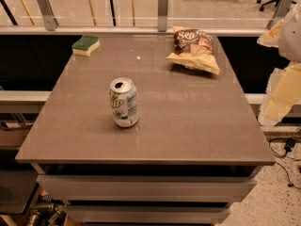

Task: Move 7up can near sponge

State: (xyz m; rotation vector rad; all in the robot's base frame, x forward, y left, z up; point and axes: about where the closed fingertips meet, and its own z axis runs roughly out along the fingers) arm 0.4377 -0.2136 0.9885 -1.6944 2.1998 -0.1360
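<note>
The 7up can point(124, 102) stands upright on the grey tabletop point(188, 126), left of centre, with its pull-tab top open. The sponge point(85, 44), dark green over pale yellow, lies at the far left corner of the table. The can and the sponge are well apart. My gripper point(276, 108) is at the right edge of the view, beyond the table's right side and far from the can, with the white and pale yellow arm above it. It holds nothing that I can see.
A brown-and-yellow chip bag point(194, 49) lies at the far right of the table. A glass railing with metal posts point(162, 4) runs behind the table. Drawers point(146, 187) sit under the front edge. Cables point(287, 149) lie on the floor at right.
</note>
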